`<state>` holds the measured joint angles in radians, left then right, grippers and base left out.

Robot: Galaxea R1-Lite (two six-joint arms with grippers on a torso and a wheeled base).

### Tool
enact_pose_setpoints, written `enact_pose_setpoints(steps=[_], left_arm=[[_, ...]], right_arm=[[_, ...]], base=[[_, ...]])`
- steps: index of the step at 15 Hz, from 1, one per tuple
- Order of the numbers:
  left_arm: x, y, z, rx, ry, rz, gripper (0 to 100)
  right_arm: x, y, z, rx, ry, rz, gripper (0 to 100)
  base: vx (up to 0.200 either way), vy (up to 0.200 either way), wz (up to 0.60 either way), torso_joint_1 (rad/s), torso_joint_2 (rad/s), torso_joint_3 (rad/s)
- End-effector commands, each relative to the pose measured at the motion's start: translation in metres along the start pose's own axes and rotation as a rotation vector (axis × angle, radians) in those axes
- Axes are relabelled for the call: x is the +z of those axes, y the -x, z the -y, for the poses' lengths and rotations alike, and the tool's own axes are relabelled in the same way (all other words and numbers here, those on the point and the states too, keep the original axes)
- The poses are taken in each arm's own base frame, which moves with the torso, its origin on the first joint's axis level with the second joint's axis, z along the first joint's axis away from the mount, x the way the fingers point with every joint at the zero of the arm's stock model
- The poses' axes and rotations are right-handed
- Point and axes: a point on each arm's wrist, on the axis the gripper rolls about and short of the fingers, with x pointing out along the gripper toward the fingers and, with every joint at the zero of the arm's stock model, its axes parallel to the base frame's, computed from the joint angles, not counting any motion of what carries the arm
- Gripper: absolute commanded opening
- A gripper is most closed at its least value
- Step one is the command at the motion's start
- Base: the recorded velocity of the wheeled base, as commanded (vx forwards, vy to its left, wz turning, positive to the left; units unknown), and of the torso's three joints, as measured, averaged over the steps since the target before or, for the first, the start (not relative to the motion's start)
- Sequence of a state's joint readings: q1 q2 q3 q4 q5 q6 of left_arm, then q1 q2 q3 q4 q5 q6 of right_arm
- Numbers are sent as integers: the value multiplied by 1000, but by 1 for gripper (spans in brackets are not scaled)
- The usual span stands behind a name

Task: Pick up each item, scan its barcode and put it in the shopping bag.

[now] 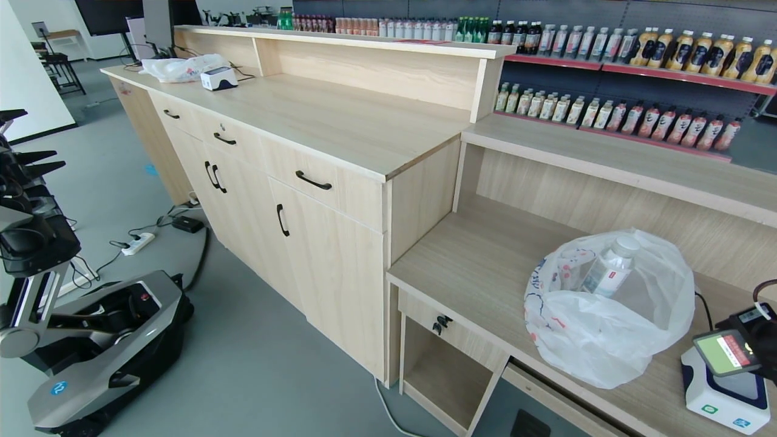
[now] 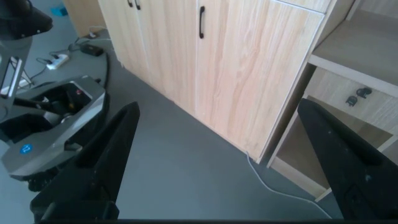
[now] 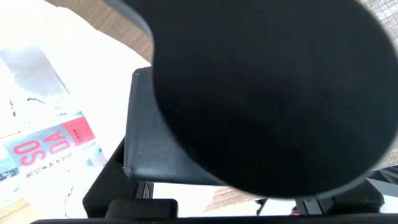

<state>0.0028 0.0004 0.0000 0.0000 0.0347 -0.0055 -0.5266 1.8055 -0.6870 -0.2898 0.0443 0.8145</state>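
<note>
Head view shows the white, translucent plastic shopping bag (image 1: 607, 328) sitting on the lower level of the pale wooden worktop (image 1: 473, 261). A clear plastic bottle (image 1: 610, 267) with a white cap lies inside it. Just beside the bag stands a white, box-shaped barcode scanner (image 1: 722, 388). My right gripper (image 1: 762, 331) holds a phone close over that scanner. My left gripper (image 2: 217, 112) is spread wide and holds nothing, above the grey floor (image 2: 186, 168) before the wooden cabinet doors (image 2: 236, 68).

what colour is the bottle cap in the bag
White; the bottle cap shows best in the head view.
</note>
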Motion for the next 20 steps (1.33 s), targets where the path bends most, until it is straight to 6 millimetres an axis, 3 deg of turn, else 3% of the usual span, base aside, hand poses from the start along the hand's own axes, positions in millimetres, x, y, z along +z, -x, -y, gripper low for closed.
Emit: enact_pose_setpoints(steps=[1,5,7,8,11,12,15,20], left_arm=[[0,0,0,1,1,0,100],[0,0,0,1,1,0,100],[0,0,0,1,1,0,100],[0,0,0,1,1,0,100],[0,0,0,1,1,0,100],[0,0,0,1,1,0,100],[0,0,0,1,1,0,100],[0,0,0,1,1,0,100]], right_arm=[[1,4,2,2,-4,7,0],[1,5,3,-2,-6,10,0],[3,15,-3,29,25,41,0],[6,36,-11,65,151,116,0],[8,123,-20,158,661,401,0],[10,137,-20,150,790,478,0],[21,138,-29,152,902,721,0],[15,132,-37,183,971,728,0]], base=[[0,0,0,0,0,0],[0,0,0,0,0,0],[0,0,0,0,0,0],[0,0,0,0,0,0],[0,0,0,0,0,0],[0,0,0,0,0,0],[0,0,0,0,0,0],[0,0,240,0,1,0]])
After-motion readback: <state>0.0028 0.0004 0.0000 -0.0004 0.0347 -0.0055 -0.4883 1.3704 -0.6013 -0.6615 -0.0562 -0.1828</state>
